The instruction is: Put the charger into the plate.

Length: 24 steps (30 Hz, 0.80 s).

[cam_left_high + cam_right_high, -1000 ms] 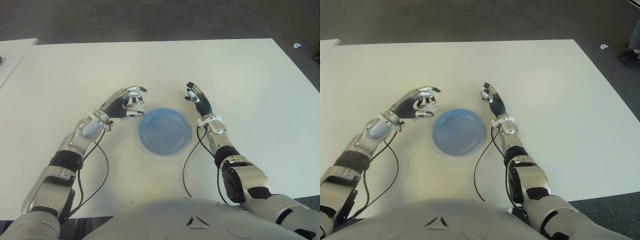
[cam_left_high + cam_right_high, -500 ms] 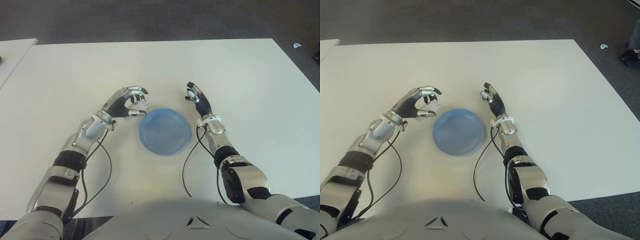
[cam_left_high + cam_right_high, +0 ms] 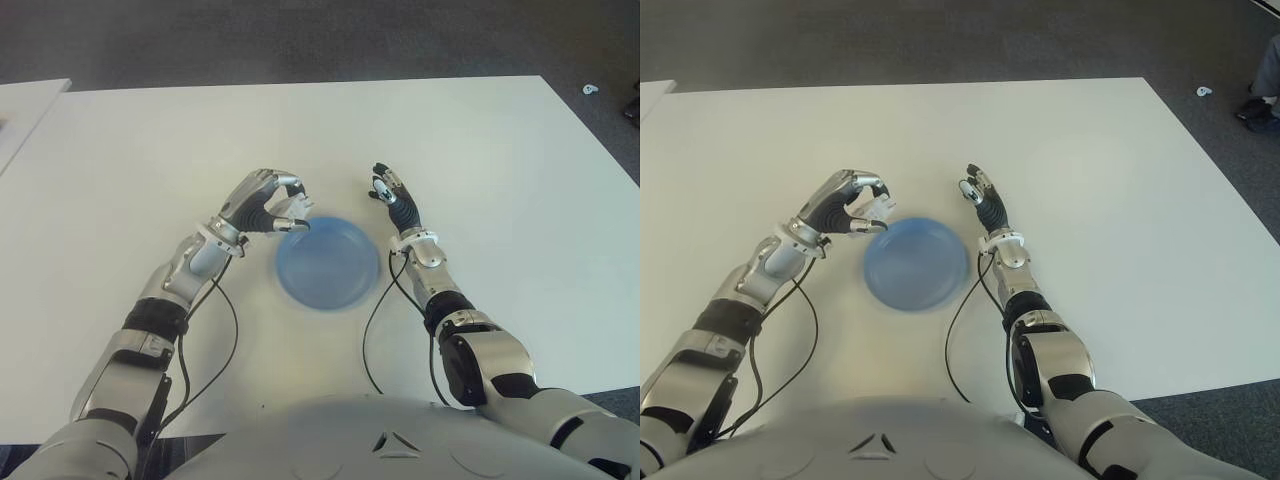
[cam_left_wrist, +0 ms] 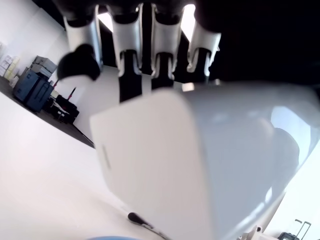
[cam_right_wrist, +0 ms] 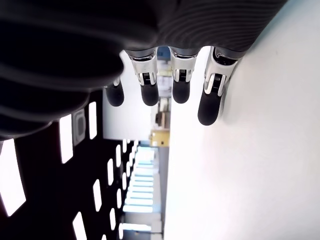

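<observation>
A round blue plate [image 3: 328, 265] lies on the white table in front of me. My left hand [image 3: 275, 203] hovers at the plate's far left rim with its fingers curled around a white charger [image 3: 295, 208]. Seen from the left wrist, the white charger [image 4: 195, 165] fills the palm under the fingers [image 4: 132, 50]. My right hand [image 3: 388, 192] shows beside the plate's far right rim, fingers stretched out and holding nothing; the right wrist view shows its fingertips [image 5: 150, 92] against the table.
The white table [image 3: 480, 170] stretches wide on all sides of the plate. Black cables [image 3: 372, 320] run from both wrists back toward my body. A second white table edge [image 3: 25, 100] shows at far left, and dark carpet lies beyond.
My left hand has carried the charger to the right, from beside the plate to its far left rim. The right hand has stayed where it was.
</observation>
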Available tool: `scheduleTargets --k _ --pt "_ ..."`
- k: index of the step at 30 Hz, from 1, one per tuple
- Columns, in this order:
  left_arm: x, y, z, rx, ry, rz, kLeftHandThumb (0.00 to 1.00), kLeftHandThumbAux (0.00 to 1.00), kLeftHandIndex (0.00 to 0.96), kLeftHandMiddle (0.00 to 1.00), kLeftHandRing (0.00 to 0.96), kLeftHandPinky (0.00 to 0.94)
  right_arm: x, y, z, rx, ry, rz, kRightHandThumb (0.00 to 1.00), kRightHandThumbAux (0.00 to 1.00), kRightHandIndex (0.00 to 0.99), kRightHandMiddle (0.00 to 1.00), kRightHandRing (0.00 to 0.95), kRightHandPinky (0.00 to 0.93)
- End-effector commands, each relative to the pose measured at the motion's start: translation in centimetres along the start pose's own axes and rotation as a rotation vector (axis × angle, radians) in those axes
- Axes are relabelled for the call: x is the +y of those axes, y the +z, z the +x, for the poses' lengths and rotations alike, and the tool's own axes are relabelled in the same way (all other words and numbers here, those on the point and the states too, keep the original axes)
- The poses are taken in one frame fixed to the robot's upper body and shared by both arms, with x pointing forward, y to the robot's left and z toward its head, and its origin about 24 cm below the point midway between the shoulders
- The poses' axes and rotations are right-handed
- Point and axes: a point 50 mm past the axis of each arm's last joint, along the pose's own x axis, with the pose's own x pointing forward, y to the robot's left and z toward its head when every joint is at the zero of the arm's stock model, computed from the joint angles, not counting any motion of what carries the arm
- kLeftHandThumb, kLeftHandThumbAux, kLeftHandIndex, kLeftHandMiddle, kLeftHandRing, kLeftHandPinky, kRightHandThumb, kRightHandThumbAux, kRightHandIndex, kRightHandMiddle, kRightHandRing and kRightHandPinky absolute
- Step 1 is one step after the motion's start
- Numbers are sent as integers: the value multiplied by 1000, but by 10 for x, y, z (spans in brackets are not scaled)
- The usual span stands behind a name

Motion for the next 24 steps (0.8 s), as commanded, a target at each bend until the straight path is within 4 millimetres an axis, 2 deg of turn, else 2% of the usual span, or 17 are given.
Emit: scheduleTargets --k 1,7,12,17,24 --pt "0 4 5 -35 0 7 294 365 774 899 853 886 7 -35 -18 194 3 28 0 348 0 0 0 0" --pt "-2 8 10 -67 -9 4 318 387 792 907 863 894 9 -34 -17 196 3 33 0 354 0 0 0 0" --pt "-9 17 14 -74 -23 -14 408 459 828 910 876 905 11 -34 -16 197 8 34 7 362 0 0 0 0" --pt "-21 37 21 -86 -27 -39 509 529 850 907 884 913 14 -33 -15 196 8 38 15 358 0 0 0 0" --pt "-31 53 28 -99 -45 -110 649 611 836 891 884 909 15 -33 -14 206 -4 48 18 361 0 0 0 0"
